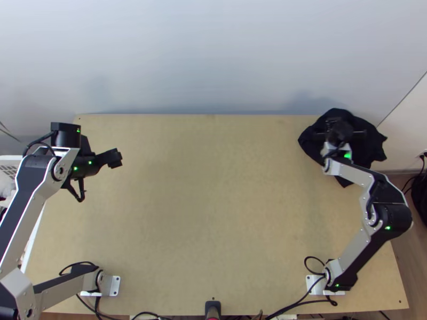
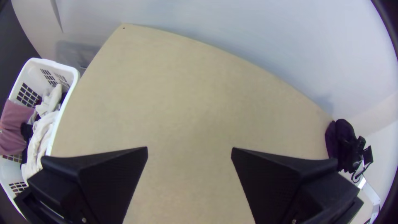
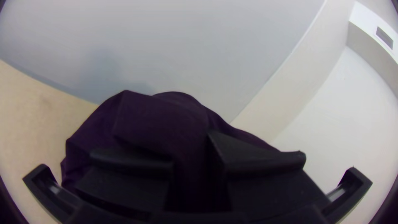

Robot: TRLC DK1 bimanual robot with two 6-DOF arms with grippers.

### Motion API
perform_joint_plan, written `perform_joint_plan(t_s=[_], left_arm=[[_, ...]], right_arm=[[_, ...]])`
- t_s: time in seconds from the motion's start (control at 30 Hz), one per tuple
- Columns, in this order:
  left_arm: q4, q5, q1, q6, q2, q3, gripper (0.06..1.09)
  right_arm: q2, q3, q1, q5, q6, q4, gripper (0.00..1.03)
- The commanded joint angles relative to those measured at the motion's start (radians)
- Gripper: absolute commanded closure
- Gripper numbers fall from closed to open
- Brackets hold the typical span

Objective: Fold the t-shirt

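Desk point(image 1: 213, 213) across top view's middle and bottom. Basket point(image 1: 9, 160) of clothes at left edge. Left tool point(image 1: 100, 169), upper left, wide open, holding nothing. Right tool point(image 1: 341, 133), upper right, over shirt point(image 1: 374, 145); opening and grip, cannot tell. Shirt bunched, dark, at desk's far corner.

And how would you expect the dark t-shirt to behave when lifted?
The dark t-shirt will probably droop and flop, since it is bunched in soft folds. It is likely light for its bulk, looking like thin cloth, and seems unlikely to roll, given its uneven outline.
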Motion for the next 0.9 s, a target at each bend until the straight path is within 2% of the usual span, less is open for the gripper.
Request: perform_joint_plan(t_s=[0.0,0.2,0.23,0.33,0.37,0.53,0.63,0.7,0.83,0.87], left_arm=[[-0.003,0.003,0.021,0.002,-0.035,-0.031,0.10],[-0.002,0.005,0.010,-0.001,-0.035,-0.030,0.10],[-0.002,0.005,0.008,-0.001,-0.033,-0.028,0.10],[0.000,0.005,0.005,-0.002,-0.030,-0.027,0.10],[0.000,0.005,0.005,-0.002,-0.029,-0.027,0.10],[0.001,0.005,0.002,-0.002,-0.026,-0.024,0.10],[0.001,0.005,0.001,-0.004,-0.020,-0.027,0.10],[0.004,0.005,-0.002,-0.005,-0.017,-0.028,0.10],[0.009,0.005,-0.018,-0.014,-0.009,-0.025,0.10],[0.011,0.005,-0.021,-0.018,-0.007,-0.025,0.10]], right_arm=[[0.030,-0.047,0.076,0.038,0.029,-0.008,1.00],[0.016,-0.113,0.062,0.045,0.034,-0.016,1.00],[0.013,-0.120,0.061,0.052,0.038,-0.022,0.96],[-0.004,-0.157,0.062,0.065,0.038,-0.036,0.62],[-0.013,-0.169,0.064,0.068,0.038,-0.043,0.54],[-0.121,-0.228,0.084,0.083,0.060,-0.089,0.23],[-0.216,-0.217,0.102,0.083,0.124,-0.217,0.15],[-0.280,-0.188,0.116,0.083,0.178,-0.312,0.14],[-0.361,-0.064,0.131,0.081,0.284,-0.494,0.09],[-0.361,-0.021,0.128,0.081,0.305,-0.533,0.04]])
